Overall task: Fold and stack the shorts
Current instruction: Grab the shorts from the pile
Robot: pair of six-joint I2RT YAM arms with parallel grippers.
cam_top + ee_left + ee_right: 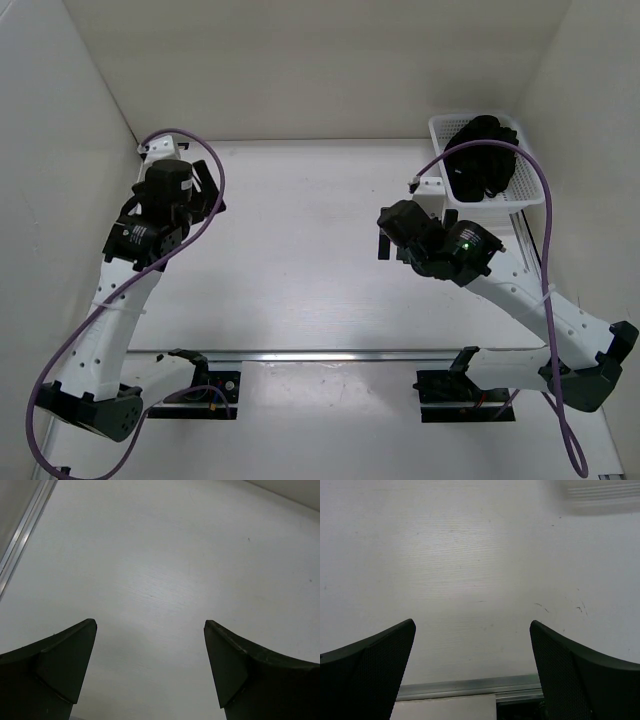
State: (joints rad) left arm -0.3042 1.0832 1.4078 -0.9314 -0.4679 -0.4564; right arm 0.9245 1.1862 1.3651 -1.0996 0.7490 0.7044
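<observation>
Top external view: nearest, a metal rail [330, 354] runs along the front edge of the bench [300, 270], well short of the basket [528, 197]. Beyond the rail, the right hand [383, 232] hangs over bare bench, just left of the basket and nearer than it. Its fingers are spread apart and hold nothing, as its wrist view also shows. The left hand [208, 188] hovers far to the basket's left, fingers likewise parted and empty. Farthest off, the shorts [482, 155] lie bunched in a dark heap inside the basket, well apart from both hands.
</observation>
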